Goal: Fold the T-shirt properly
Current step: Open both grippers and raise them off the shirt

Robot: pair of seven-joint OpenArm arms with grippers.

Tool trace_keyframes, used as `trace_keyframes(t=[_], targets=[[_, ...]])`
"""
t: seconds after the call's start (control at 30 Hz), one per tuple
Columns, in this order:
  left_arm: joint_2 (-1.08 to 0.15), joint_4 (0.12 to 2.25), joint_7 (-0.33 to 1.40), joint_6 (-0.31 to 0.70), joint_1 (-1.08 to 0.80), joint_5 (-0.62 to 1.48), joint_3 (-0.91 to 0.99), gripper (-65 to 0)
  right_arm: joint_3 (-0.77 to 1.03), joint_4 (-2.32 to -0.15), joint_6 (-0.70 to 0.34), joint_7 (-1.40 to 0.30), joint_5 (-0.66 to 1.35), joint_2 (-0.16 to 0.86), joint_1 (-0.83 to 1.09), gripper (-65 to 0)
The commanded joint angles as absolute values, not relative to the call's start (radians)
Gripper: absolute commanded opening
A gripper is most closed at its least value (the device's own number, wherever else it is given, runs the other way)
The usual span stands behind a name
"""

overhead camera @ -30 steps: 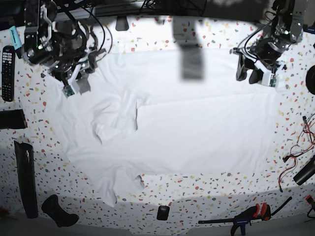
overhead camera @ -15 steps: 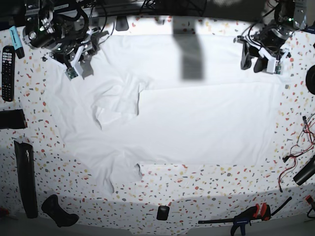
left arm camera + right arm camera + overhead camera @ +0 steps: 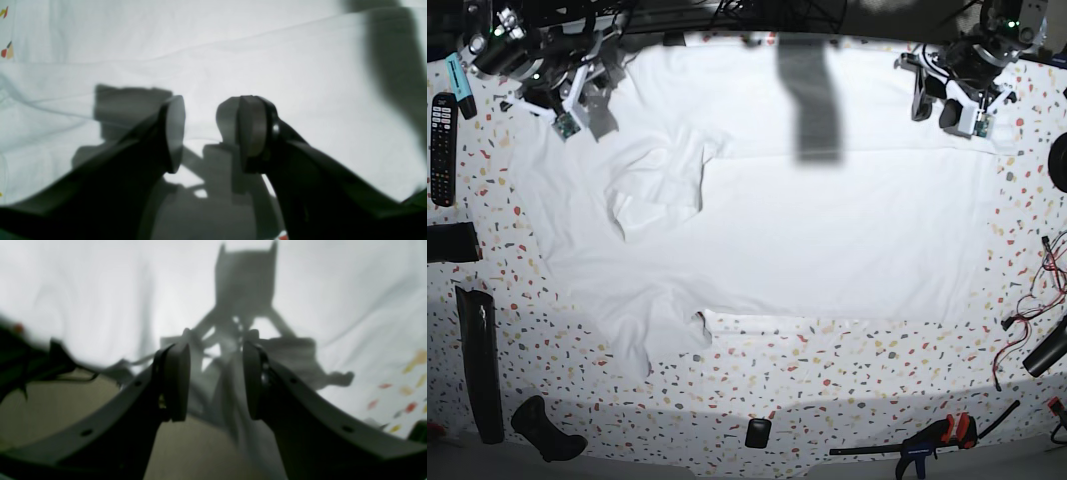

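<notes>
The white T-shirt [image 3: 827, 230] lies spread across the speckled table [image 3: 877, 390]. One sleeve is folded in at the left and another points to the front left. My left gripper [image 3: 935, 112] stands over the shirt's far right corner. In the left wrist view its pads [image 3: 211, 130] stand apart, well above the cloth [image 3: 233, 50], with nothing clamped between them. My right gripper [image 3: 582, 115] is at the far left corner. Its fingers [image 3: 217, 380] are also apart, above blurred cloth [image 3: 100, 290] near the shirt's edge.
A remote control [image 3: 443, 148] and long black objects [image 3: 477, 365] lie along the left side. A small black block [image 3: 758, 432] and a clamp [image 3: 932, 440] sit at the front edge, red wires [image 3: 1027, 310] at the right. A dark shadow band [image 3: 807, 100] crosses the far cloth.
Both grippers have moved toward the far edge of the table. The whole shirt has slid the same way, its front hem and front sleeve now farther from the front edge.
</notes>
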State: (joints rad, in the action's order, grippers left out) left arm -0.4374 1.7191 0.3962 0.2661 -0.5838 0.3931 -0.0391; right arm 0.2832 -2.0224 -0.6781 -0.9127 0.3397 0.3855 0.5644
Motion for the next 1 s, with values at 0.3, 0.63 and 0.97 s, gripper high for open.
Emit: trace_keyframes(t=[0.3, 0.63, 0.97], targets=[[-0.441, 1.713, 0.550, 0.278, -0.605, 0.394, -0.051, -39.0, 0.315, -2.040, -0.680, -0.886, 0.349, 0.396, 0.509, -40.0], [-0.441, 1.715, 0.561, 0.278, -0.615, 0.395, -0.051, -39.0, 0.315, -2.040, -0.680, -0.902, 0.352, 0.396, 0.504, -40.0], [-0.441, 1.719, 0.557, 0.278, -0.618, 0.395, -0.051, -39.0, 0.315, -2.040, -0.680, -0.928, 0.346, 0.396, 0.504, -40.0]])
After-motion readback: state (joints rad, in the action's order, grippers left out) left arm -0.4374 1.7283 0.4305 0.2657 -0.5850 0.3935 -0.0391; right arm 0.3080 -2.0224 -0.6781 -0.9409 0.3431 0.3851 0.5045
